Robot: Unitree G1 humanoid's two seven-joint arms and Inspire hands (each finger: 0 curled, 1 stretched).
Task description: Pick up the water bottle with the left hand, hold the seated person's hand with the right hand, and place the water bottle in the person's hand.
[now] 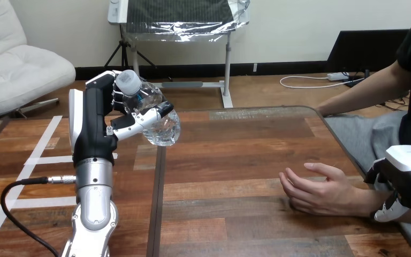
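In the head view, my left hand (93, 123) has fingers and thumb wrapped round the bottle (163, 128), held tilted in the air over the table's (235, 160) left part. My right hand (404, 179) is fairly open against the person's wrist (366, 201), and the person's hand (318, 190) lies open on the table. The next step, I judge, is to carry the bottle across into that palm.
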